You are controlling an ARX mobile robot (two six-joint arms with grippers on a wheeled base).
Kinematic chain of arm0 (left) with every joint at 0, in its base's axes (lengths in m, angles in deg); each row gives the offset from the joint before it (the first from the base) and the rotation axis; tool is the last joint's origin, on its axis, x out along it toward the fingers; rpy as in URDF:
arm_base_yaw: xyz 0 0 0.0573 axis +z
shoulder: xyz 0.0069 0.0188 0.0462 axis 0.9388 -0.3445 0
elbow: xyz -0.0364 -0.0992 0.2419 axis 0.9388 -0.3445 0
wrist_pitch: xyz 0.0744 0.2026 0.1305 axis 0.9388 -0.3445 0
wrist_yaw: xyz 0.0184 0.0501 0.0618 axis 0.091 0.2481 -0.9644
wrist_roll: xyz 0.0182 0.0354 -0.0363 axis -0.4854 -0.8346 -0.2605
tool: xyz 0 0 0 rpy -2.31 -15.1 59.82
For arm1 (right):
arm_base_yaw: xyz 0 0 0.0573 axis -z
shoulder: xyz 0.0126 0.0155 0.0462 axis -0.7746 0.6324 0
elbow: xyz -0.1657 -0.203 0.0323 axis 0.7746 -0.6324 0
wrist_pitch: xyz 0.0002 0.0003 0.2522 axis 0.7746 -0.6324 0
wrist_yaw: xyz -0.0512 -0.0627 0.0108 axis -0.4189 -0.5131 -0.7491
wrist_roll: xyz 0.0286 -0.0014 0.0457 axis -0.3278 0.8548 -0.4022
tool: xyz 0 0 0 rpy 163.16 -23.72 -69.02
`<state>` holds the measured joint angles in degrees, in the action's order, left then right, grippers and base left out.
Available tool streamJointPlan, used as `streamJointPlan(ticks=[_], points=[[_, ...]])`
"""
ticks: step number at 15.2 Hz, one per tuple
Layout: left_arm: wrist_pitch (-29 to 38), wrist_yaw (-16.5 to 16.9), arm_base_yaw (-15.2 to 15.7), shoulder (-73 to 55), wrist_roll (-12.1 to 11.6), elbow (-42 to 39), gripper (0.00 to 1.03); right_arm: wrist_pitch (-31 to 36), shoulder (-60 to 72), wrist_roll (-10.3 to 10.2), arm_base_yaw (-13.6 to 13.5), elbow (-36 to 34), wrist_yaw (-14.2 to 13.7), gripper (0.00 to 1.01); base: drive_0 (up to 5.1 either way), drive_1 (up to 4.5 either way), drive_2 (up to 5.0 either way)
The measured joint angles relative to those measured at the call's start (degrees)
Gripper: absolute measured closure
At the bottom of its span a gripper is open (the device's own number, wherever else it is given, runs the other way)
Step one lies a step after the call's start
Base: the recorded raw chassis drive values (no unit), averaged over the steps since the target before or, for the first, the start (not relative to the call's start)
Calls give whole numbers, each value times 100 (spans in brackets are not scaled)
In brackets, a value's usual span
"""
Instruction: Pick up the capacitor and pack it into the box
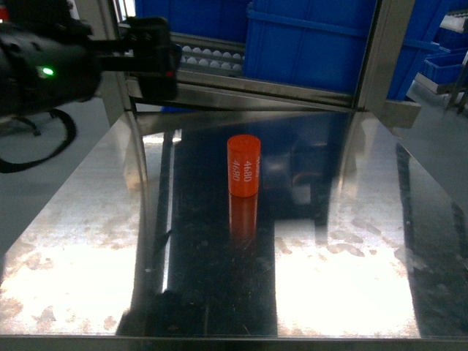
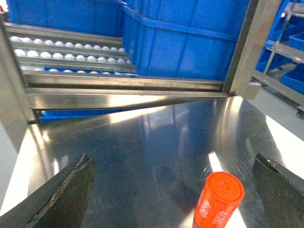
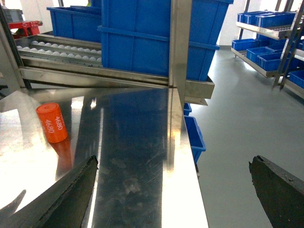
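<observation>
Standing upright near the middle of the steel table (image 1: 88, 241), the capacitor (image 1: 243, 166) is untouched. Both claws are spread: the left gripper (image 2: 175, 190) far left above it, the right gripper (image 3: 171, 190) off the right edge. A glancing finger could topple it rolling; blue boxes show behind the table.

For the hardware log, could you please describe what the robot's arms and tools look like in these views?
The left arm is matte black and bulky, with a small green indicator light and a black cable looping beneath it. Its wrist view shows two dark, wedge-shaped fingers with rough, worn edges. The right tool's fingers look the same.
</observation>
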<state>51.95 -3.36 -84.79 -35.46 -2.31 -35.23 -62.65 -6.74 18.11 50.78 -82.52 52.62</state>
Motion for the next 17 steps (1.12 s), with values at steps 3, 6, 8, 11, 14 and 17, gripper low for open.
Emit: streamJointPlan(ticks=[3,6,8,11,14,17], points=[[39,79,-610,-1097,146,647,5,0,0,0,0,0,0,3,0,0,0],[-46,52,-835,-1766,131,1126,5,0,0,0,0,0,2,3,0,0,0],[-146,26,-848,-2356,151,1493,5,0,0,0,0,0,0,3,0,0,0],[-509,-35,-815,-3230,168,2343,5,0,0,0,0,0,2,3,0,0,0],[-1152,-48,-811,-3582,197,2914,11,0,0,0,0,0,0,3,0,0,0],[-1239,-83,-833,-3471,221,2833,49,0,0,0,0,0,0,3,0,0,0]])
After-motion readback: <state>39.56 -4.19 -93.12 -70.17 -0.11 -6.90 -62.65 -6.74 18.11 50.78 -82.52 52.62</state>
